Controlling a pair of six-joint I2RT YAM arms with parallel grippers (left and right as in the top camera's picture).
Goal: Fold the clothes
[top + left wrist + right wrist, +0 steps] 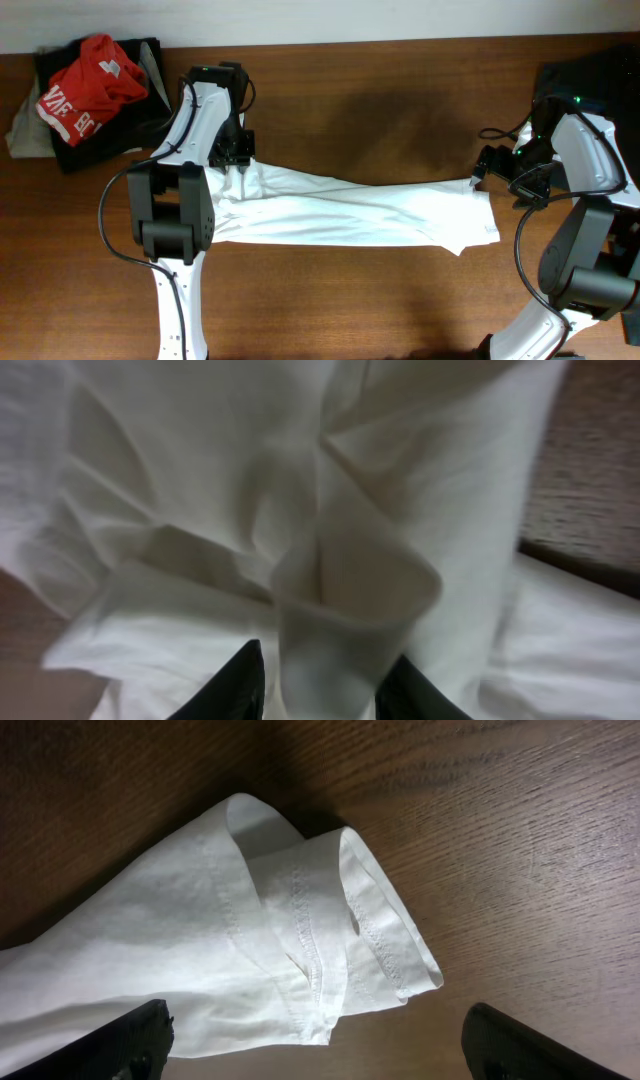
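Observation:
A white shirt (350, 215) lies stretched in a long band across the middle of the wooden table (380, 110). My left gripper (238, 160) is down on its bunched left end. In the left wrist view the left gripper (325, 685) is closing around a raised fold of the white shirt (350, 590), which fills the gap between its two dark fingers. My right gripper (479, 174) hovers at the shirt's right end. In the right wrist view the right gripper (325, 1055) is wide open, with the stitched hem of the shirt (300, 940) lying flat between and ahead of its fingers, untouched.
A pile of other clothes sits at the back left corner: a red garment with white lettering (90, 85) on top of a black one (100, 145), with grey cloth (22, 130) beside it. A dark object (590, 75) lies at the back right.

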